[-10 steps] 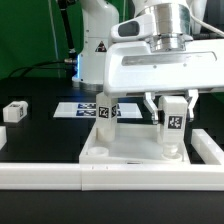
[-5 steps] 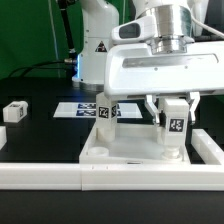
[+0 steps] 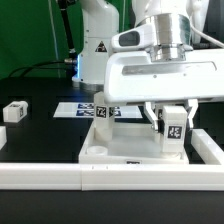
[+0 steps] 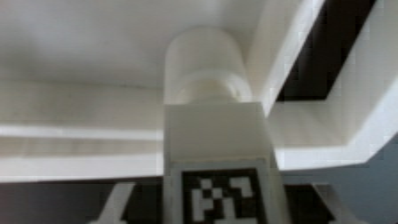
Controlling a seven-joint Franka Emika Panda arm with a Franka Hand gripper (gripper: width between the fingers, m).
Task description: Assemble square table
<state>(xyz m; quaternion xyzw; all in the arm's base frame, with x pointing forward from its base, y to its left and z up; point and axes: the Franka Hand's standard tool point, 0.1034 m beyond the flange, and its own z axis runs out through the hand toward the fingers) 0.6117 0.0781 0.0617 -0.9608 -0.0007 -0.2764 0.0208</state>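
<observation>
The tool (image 3: pixel 172 118) is clamped on the held leg (image 3: pixel 174 130), which is kept upright over a corner socket of the square slab (image 3: pixel 125 150), at the slab's corner on the exterior view's right. Against a second ago, the tool and its leg are set slightly lower and the leg's tag is turned a little, so the leg is judged to be in the course of being screwed into the socket. In the wrist view the held leg (image 4: pixel 214 130) is seen along its tagged side against the square slab (image 4: pixel 71 120), but the picture is blurred and full seating cannot be confirmed. A fitted leg (image 3: pixel 105 118) is already stood on the slab's corner toward the exterior view's left. A loose leg (image 3: pixel 13 111) is left on the worktop (image 3: pixel 40 135), well apart from the slab, so further legs are judged still to be fitted.
</observation>
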